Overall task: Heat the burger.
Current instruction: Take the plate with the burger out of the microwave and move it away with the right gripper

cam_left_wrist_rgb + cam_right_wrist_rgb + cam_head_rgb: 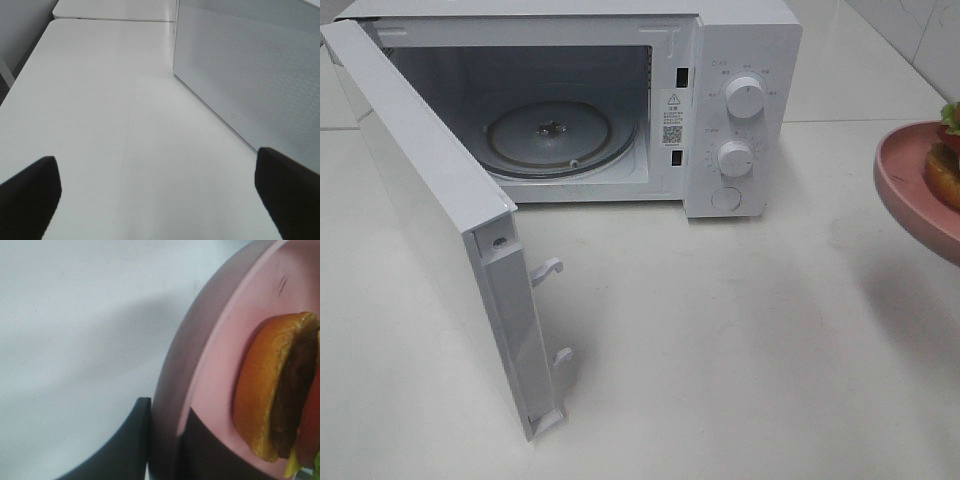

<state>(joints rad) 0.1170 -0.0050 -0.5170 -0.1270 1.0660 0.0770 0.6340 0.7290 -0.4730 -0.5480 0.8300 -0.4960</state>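
A: R gripper status?

B: Fingers clamped on the pink plate rim, one inside, one outside. Burger sits on the plate just past the fingers, tipped on its side.

A: And vs the microwave?

B: Plate's lifted at the far right edge, well apart from the cavity. Door is swung open to the left, turntable bare. So the load lies right of the opening; I'd judge the move is leftward, then in.

A: L gripper?

B: Fingers spread wide, holding nothing, beside the door's outer face. R arm's nearer, obv.
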